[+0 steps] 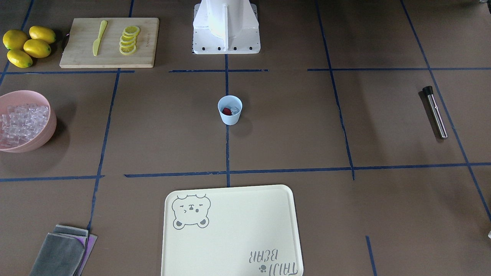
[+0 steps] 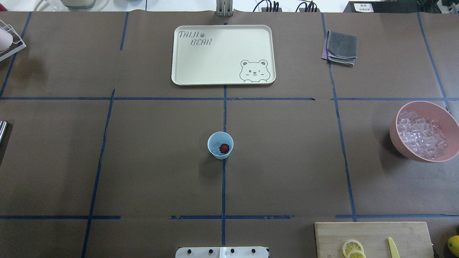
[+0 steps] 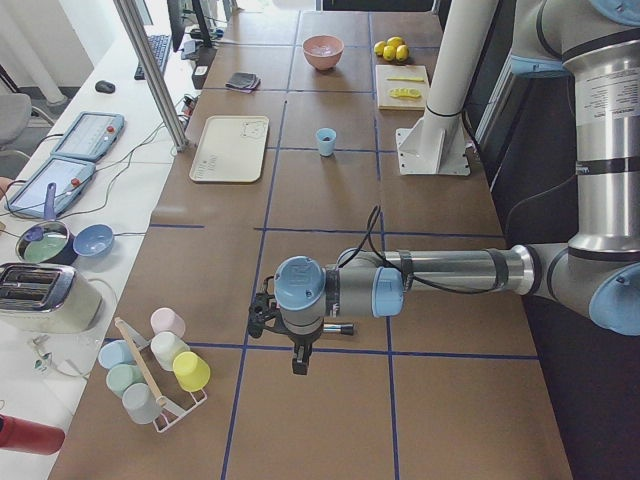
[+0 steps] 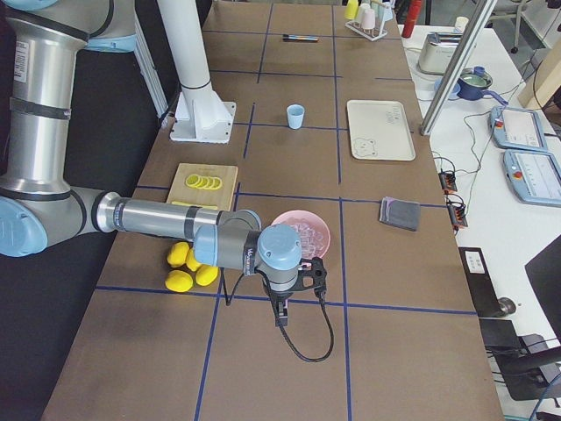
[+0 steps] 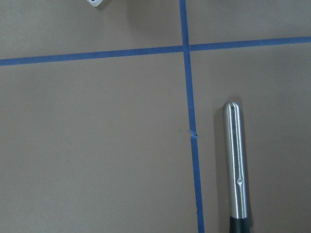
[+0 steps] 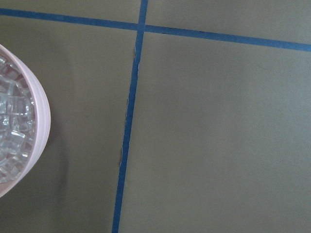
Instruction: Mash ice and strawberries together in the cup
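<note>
- The cream tray point(image 1: 230, 230) lies nearest in the front-facing view, bare and well apart from the work, with a folded grey cloth point(image 1: 63, 251) off to one side of it.
- The cup point(image 1: 230, 117) stands upright at the table's middle with nothing holding it. The strawberry point(image 1: 227, 111) and the ice point(image 1: 234, 110) sit together in its bottom.
- The steel muddler point(image 1: 435, 113) lies flat, far out on the robot's left, with the left gripper point(image 3: 299, 362) hanging above it. I cannot tell whether its jaws are parted or closed.
- Likely risk: the round muddler rolls away from an off-centre pinch, since it sits right of centre in the left wrist view.
- Likely risk: pressing into a light, unsteadied cup tips or slides it and throws out ice.
- The right gripper point(image 4: 280, 316) hovers beside the pink bowl point(image 1: 42, 138) of spare cubes, its grip likewise unreadable. It looks too far off to brace the cup.
- The cutting board point(image 1: 145, 34) and the lemons point(image 1: 27, 46) stay out of the way, and nothing blocks the muddler's path to the cup.
</note>
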Action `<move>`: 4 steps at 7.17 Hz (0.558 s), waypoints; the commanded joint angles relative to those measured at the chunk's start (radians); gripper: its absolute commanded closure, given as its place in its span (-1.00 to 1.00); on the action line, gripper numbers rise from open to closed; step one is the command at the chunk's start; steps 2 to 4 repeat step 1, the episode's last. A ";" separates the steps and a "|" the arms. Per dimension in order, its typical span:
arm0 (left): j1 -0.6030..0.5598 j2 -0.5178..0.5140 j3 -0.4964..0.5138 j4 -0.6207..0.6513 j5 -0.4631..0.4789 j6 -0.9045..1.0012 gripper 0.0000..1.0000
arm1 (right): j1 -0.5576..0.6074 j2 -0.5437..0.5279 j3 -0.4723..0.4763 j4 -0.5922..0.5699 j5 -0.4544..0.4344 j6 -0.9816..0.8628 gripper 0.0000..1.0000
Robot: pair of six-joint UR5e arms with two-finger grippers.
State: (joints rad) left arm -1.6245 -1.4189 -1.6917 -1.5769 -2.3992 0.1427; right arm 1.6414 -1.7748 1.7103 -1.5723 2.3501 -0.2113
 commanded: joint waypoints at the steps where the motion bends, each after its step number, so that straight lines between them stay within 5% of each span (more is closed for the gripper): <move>1: 0.000 0.002 -0.002 0.000 0.000 0.000 -1.00 | 0.000 0.000 0.000 0.000 0.000 0.000 -0.99; 4: 0.000 0.002 -0.002 0.000 0.000 0.000 -1.00 | 0.000 0.000 0.000 0.000 0.000 0.000 -0.99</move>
